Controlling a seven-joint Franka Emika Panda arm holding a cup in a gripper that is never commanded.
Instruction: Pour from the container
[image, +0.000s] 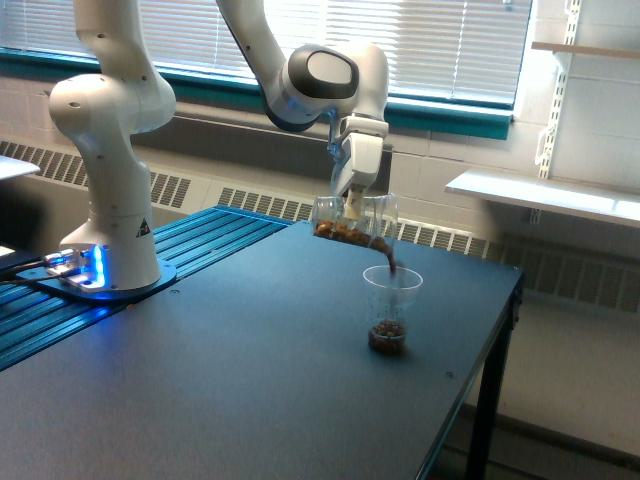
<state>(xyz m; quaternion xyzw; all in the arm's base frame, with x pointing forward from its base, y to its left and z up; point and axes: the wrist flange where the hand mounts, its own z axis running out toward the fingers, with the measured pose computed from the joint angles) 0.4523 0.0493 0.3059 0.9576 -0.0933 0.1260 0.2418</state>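
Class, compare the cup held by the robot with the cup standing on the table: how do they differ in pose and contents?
The held cup lies tipped on its side in the gripper, above the table; the standing cup sits upright on the table. The held cup holds more brown material, spilling from its mouth; the standing cup has only a small pile. Both are clear plastic.

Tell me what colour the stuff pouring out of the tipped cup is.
Brown, seen in the exterior view: stream.
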